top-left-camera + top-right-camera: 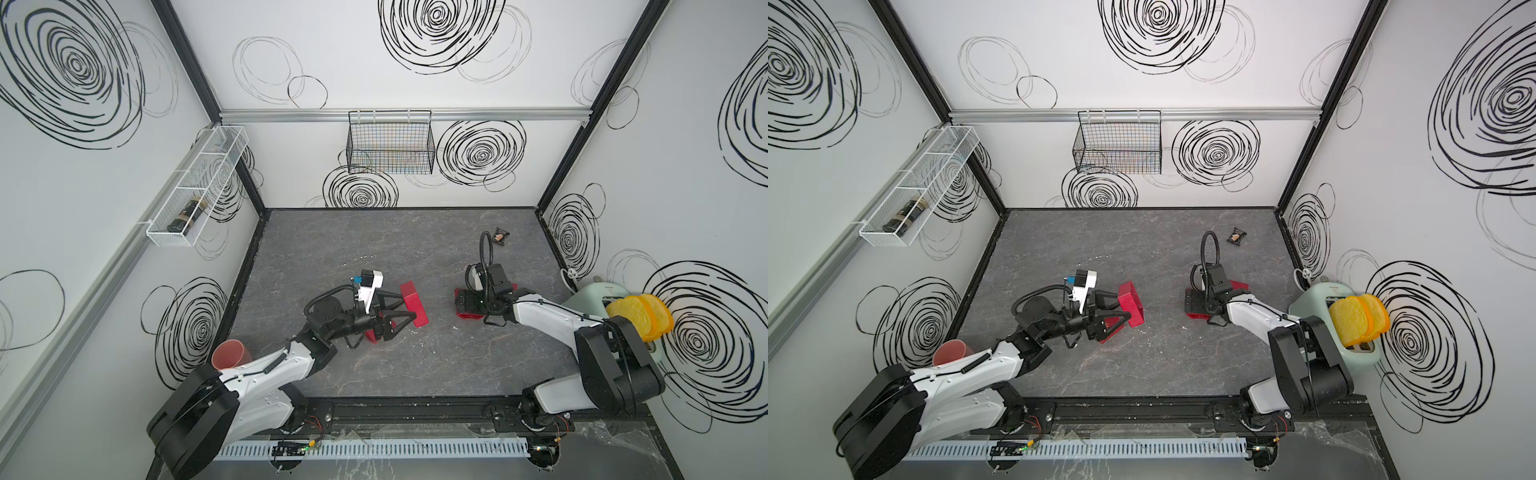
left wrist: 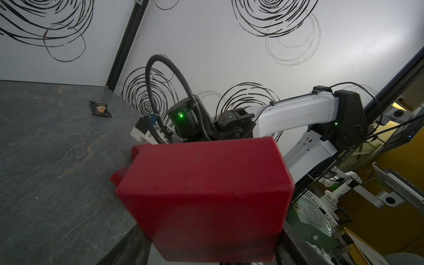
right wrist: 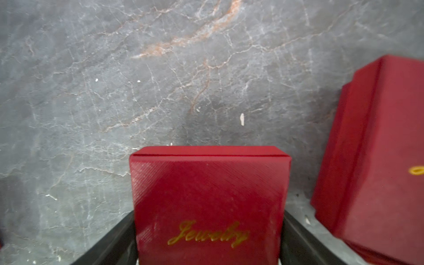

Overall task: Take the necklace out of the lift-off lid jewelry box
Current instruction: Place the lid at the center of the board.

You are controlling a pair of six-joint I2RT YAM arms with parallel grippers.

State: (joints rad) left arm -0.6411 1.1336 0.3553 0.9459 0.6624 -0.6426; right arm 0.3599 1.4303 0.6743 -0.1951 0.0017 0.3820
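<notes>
Several red jewelry boxes are in view; the necklace is out of view. My left gripper point(image 1: 409, 308) is shut on a plain red box point(image 1: 415, 297), holding it tilted above the table; that box point(image 2: 206, 183) takes up the lower middle of the left wrist view. Another red piece point(image 1: 371, 336) lies under that gripper. My right gripper point(image 1: 467, 306) points down over a red box point(image 3: 206, 183) with "Jewelry" in gold on its lid, which rests on the table. Its fingers point(image 3: 124, 236) flank the box sides, open. A further red box point(image 3: 378, 160) stands just beside it.
A dark snack packet point(image 1: 500, 237) lies at the back right. A pale green toaster point(image 1: 590, 299) with yellow toast point(image 1: 640, 316) stands at the right edge and a pink cup point(image 1: 230, 353) at the left. A black wire basket point(image 1: 390, 145) and a white rack point(image 1: 195, 187) hang on the walls.
</notes>
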